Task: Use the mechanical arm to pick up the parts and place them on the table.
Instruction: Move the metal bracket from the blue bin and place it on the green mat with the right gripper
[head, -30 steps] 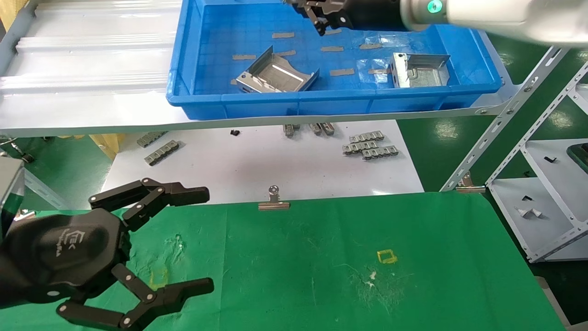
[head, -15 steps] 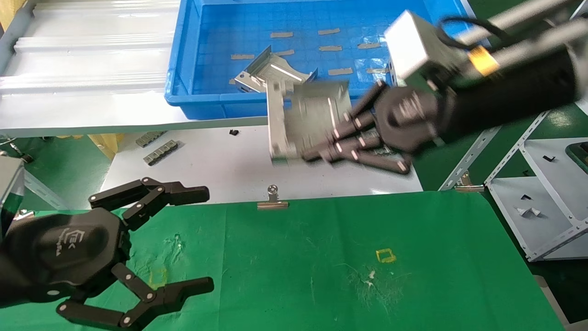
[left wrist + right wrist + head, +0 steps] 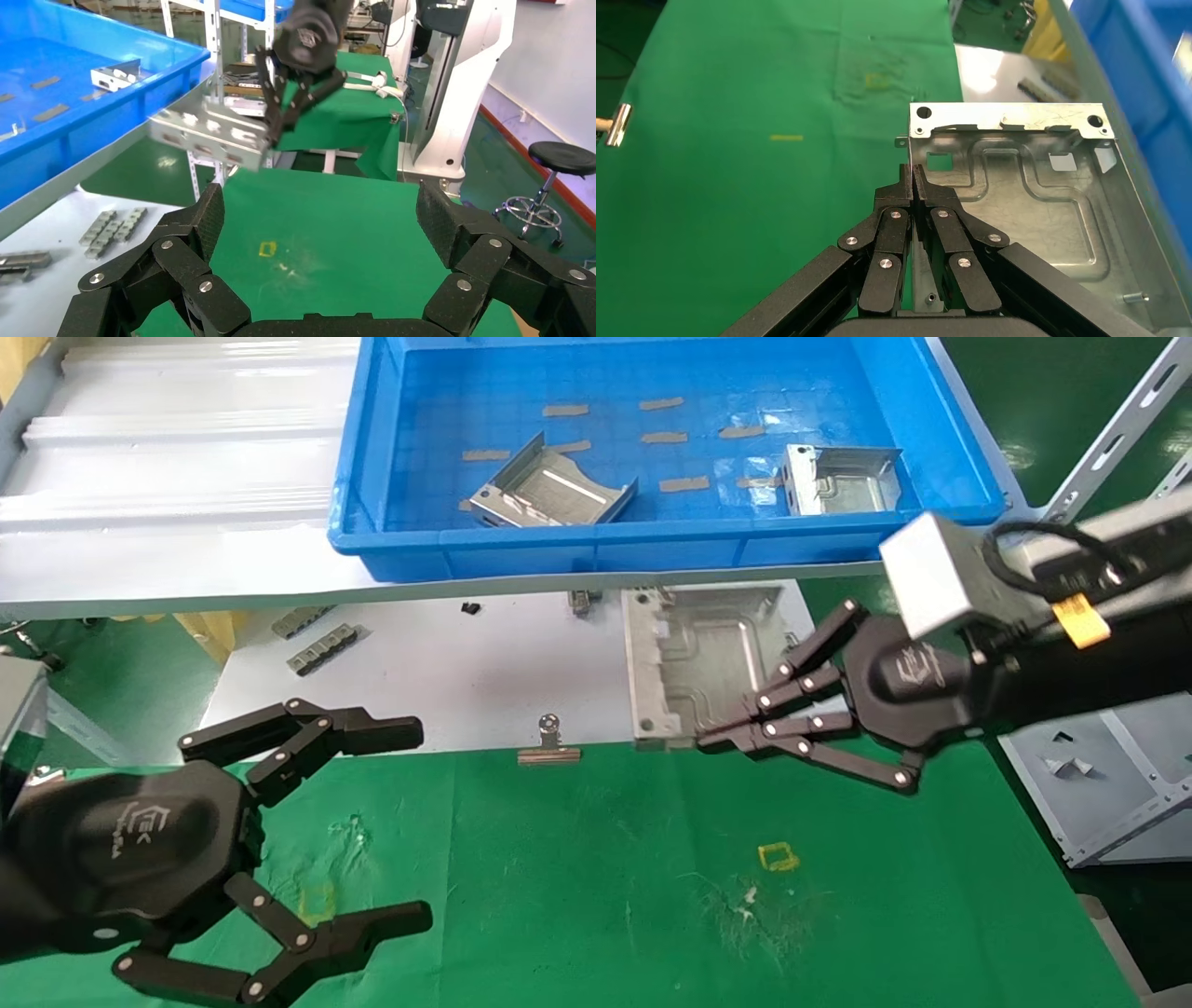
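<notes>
We see the right gripper point(image 3: 712, 733) pinching one flange of a stamped metal plate point(image 3: 700, 658), holding it in the air above the far edge of the green table point(image 3: 885, 859); two more plates point(image 3: 549, 491) lie in the blue bin point(image 3: 652, 547); the left gripper point(image 3: 410, 826) hangs spread over the table's near left corner.

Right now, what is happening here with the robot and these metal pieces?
The right gripper is shut on the flange of a metal part and holds it in the air above the far edge of the green table, not yet set down. Two more parts lie in the blue bin. The left gripper is open and hangs over the table's left side, holding nothing.
</notes>
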Controlling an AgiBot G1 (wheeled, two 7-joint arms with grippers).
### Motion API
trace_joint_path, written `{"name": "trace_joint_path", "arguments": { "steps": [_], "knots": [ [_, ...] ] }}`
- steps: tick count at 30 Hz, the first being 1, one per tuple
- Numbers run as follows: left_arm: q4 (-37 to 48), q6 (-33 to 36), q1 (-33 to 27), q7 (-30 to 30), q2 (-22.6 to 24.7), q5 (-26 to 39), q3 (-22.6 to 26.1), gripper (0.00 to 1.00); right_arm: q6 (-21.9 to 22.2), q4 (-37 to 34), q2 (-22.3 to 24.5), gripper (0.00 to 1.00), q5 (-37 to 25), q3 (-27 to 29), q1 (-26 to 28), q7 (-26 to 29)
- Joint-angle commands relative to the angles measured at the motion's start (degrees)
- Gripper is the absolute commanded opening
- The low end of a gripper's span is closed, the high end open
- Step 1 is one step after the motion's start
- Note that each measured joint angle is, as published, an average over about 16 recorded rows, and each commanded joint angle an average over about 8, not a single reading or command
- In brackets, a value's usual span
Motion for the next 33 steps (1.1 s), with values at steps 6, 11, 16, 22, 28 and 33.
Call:
{"name": "trace_joint_path", "arguments": {
  "steps": [6, 11, 16, 22, 28, 33],
  "knots": [
    [0.0, 0.0, 0.0, 0.0, 0.0, 0.0, 0.0, 1.00, 0.9, -3.0, 0.8, 0.00, 0.2, -3.6, -3.4, -5.6],
    [0.0, 0.0, 0.0, 0.0, 0.0, 0.0, 0.0, 1.00, 1.9, -8.7, -0.7, 0.00, -2.7, -6.1, -7.4, -11.8],
    [0.0, 0.0, 0.0, 0.0, 0.0, 0.0, 0.0, 1.00, 2.7, -15.6, -3.3, 0.00, -4.7, -7.7, -11.4, -17.8],
    [0.0, 0.0, 0.0, 0.0, 0.0, 0.0, 0.0, 1.00, 3.4, -23.4, -7.3, 0.00, -6.4, -8.8, -14.2, -24.2],
    [0.0, 0.0, 0.0, 0.0, 0.0, 0.0, 0.0, 1.00, 4.4, -29.9, -11.3, 0.00, -7.5, -9.4, -15.1, -28.9],
    [0.0, 0.0, 0.0, 0.0, 0.0, 0.0, 0.0, 1.00, 5.2, -34.2, -13.6, 0.02, -8.1, -9.6, -15.1, -31.7]
  ]
}}
